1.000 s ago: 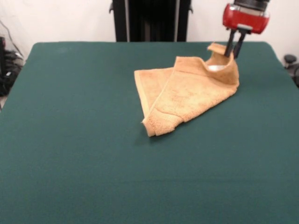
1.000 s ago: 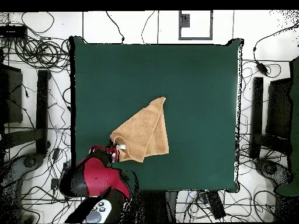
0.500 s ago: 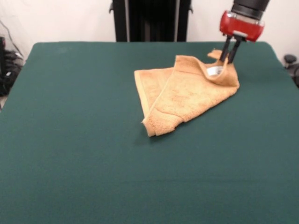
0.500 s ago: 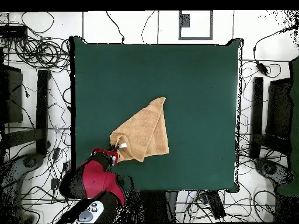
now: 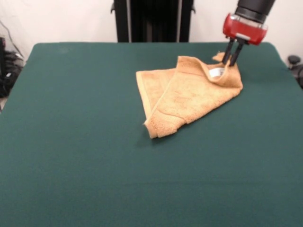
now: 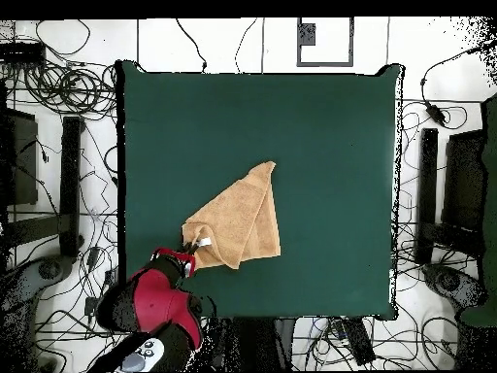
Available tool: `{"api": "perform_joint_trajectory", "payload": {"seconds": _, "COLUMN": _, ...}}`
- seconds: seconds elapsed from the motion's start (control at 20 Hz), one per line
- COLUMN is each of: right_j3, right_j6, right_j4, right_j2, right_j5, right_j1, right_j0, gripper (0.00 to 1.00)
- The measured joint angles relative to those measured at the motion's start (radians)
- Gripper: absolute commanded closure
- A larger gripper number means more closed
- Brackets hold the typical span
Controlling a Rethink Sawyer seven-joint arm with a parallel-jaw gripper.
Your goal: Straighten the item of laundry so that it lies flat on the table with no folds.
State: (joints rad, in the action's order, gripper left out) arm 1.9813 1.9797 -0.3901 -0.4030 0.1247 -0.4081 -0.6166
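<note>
End effector point(image 5: 232, 60) lower over towel point(image 5: 187, 94)

A robotics lab: green-clothed table point(image 6: 320, 126) ringed by tangled cables point(image 6: 68, 83) and black equipment stands point(image 6: 70, 185)

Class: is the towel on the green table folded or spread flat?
Folded. The towel lies doubled over itself in layers on the table, and the gripper pinches one raised corner beside the white tag.
</note>
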Motion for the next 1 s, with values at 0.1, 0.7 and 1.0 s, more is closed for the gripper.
{"api": "perform_joint_trajectory", "payload": {"seconds": 0.1, "right_j3": 0.001, "right_j6": 0.000, "right_j4": -0.029, "right_j2": -0.004, "right_j5": 0.000, "right_j1": 0.011, "right_j0": -0.014, "gripper": 1.00}}
{"api": "perform_joint_trajectory", "payload": {"seconds": 0.7, "right_j3": 0.003, "right_j6": 0.000, "right_j4": -0.084, "right_j2": -0.026, "right_j5": 0.000, "right_j1": 0.025, "right_j0": -0.050, "gripper": 1.00}}
{"api": "perform_joint_trajectory", "payload": {"seconds": 1.0, "right_j3": 0.003, "right_j6": 0.000, "right_j4": -0.100, "right_j2": -0.028, "right_j5": 0.000, "right_j1": 0.026, "right_j0": -0.054, "gripper": 1.00}}
